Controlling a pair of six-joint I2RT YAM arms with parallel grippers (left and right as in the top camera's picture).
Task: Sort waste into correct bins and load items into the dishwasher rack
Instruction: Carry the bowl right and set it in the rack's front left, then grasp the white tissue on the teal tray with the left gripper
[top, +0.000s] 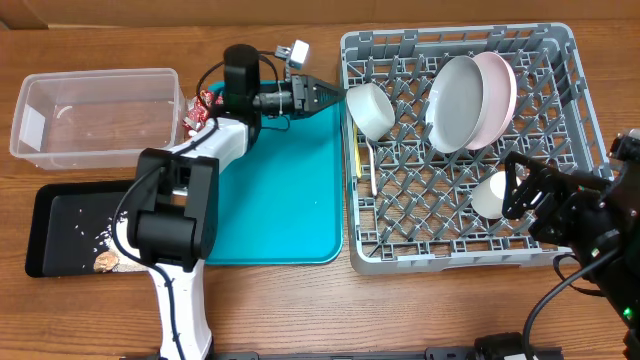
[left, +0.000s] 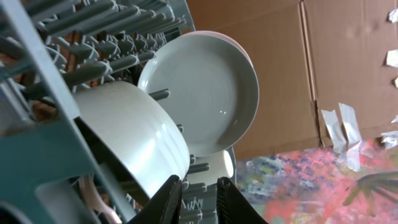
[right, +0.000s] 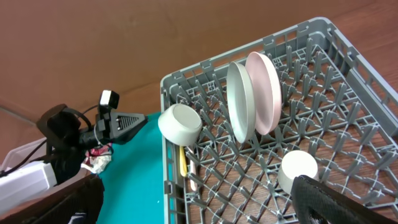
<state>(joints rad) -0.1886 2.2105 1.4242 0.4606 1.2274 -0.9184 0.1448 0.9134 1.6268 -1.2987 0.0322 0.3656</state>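
Our left gripper (top: 338, 98) sits at the left rim of the rack (top: 560, 255). Its fingers (left: 166, 200) are a narrow gap apart with nothing between them, just beside the small pale bowl (top: 370, 108), which lies tilted on its side inside that rim. Our right gripper (top: 515, 185) hangs over the rack's near right part beside the white cup (top: 488, 196); we cannot tell how wide it stands. Toward the rack's back, a grey-green plate (top: 452, 105) and a pink plate (top: 498, 92) stand on edge side by side. A yellow-handled utensil (top: 358, 158) lies along the rack's left wall. Left of the rack lies a teal tray (top: 290, 200). Farther left are a clear tub (top: 95, 118) with a red wrapper (top: 203, 106) beside it, and a black tray (top: 55, 235) holding white grains (top: 100, 237) and a brown bit (top: 106, 262).
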